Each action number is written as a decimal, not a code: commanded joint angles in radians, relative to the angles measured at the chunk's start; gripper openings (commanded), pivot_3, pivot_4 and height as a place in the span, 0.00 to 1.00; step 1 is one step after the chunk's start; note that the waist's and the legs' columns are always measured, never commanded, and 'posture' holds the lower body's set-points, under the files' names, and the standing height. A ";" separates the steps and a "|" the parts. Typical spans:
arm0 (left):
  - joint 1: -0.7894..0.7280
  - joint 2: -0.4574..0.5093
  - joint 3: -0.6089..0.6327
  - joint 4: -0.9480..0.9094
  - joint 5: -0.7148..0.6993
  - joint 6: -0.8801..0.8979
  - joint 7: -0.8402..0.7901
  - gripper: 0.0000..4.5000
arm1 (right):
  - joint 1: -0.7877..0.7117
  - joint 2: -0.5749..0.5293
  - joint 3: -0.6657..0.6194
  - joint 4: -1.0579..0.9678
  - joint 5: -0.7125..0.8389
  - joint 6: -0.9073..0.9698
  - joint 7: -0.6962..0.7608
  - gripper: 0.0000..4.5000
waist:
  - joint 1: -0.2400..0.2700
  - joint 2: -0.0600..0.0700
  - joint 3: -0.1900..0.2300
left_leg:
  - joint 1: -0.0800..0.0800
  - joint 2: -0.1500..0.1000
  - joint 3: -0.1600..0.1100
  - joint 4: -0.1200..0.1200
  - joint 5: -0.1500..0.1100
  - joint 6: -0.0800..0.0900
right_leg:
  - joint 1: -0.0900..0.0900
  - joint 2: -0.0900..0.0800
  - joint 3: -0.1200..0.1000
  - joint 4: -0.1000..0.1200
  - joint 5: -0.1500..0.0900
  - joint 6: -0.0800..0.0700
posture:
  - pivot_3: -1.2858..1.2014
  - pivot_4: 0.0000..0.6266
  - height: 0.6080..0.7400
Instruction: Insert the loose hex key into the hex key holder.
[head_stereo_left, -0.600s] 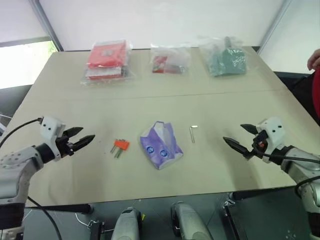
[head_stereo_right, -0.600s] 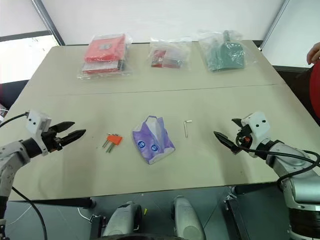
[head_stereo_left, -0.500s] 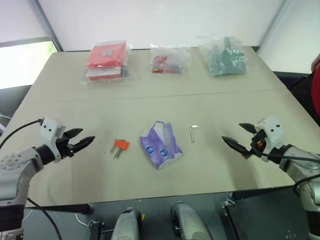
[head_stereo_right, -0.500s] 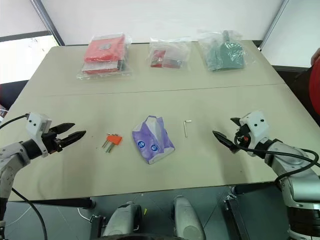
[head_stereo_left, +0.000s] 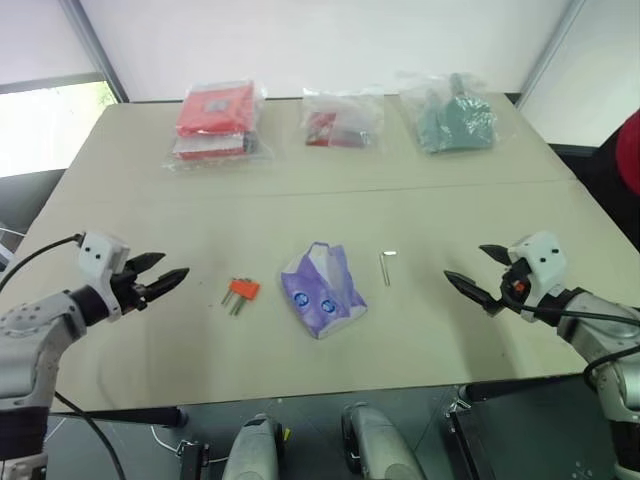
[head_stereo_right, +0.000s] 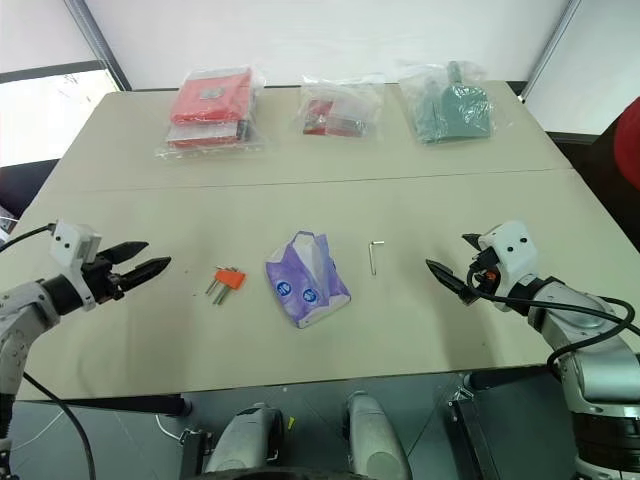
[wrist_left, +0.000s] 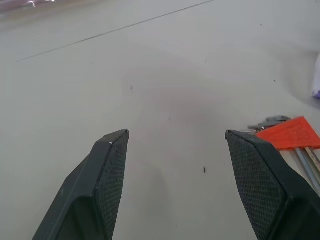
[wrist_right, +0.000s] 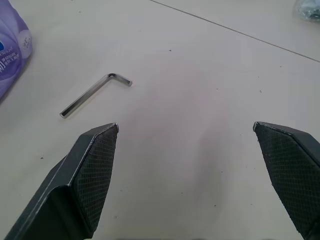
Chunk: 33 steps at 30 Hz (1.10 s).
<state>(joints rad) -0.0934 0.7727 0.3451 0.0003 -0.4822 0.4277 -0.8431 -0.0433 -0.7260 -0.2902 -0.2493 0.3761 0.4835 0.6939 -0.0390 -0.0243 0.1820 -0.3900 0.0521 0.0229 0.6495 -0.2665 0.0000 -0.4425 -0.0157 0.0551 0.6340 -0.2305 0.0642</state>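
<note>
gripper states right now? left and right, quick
Left gripper: open, holding nothing.
Right gripper: open, holding nothing.

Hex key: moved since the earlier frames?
No. The hex key lies in the same spot on the table, right of the tissue pack, as before.

on the surface (head_stereo_left: 130, 215), the hex key holder (head_stereo_left: 240, 290) lies left of a tissue pack (head_stereo_left: 322, 290), the loose hex key (head_stereo_left: 385, 267) just right of it; three bagged items (head_stereo_left: 340, 122) line the far edge.
</note>
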 joint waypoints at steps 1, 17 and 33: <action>-0.010 0.002 0.036 0.003 -0.017 -0.007 -0.004 0.71 | -0.019 -0.014 -0.019 -0.022 0.002 -0.012 -0.001 1.00 | -0.001 0.000 0.000 | 0.000 0.000 0.000 0.000 0.000 0.000 | 0.000 0.000 0.000 0.000 0.000 0.000 | 0.52 0.24 1.00; -0.037 0.053 -0.023 -0.028 -0.028 0.001 -0.115 0.71 | -0.028 -0.092 0.059 -0.073 -0.074 -0.124 0.097 1.00 | 0.000 0.000 0.000 | 0.000 0.000 0.000 0.001 0.000 0.000 | 0.000 0.000 0.000 0.000 0.000 0.000 | 0.52 0.24 1.00; -0.076 0.104 -0.181 -0.289 -0.100 0.150 -0.233 0.71 | -0.067 -0.137 0.420 -0.090 -0.341 -0.555 0.284 1.00 | -0.002 -0.001 0.000 | 0.000 0.000 0.000 0.003 0.000 0.000 | 0.001 0.000 0.000 0.001 0.000 0.000 | 0.52 0.24 1.00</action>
<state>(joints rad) -0.1625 0.8739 0.1639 -0.2564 -0.5648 0.5669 -1.0802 -0.0934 -0.8690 0.1271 -0.3547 0.0526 -0.0354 0.9863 -0.0409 -0.0254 0.1821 -0.3895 0.0520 0.0232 0.6523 -0.2665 -0.0001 -0.4419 -0.0155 0.0551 0.6354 -0.2306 0.0641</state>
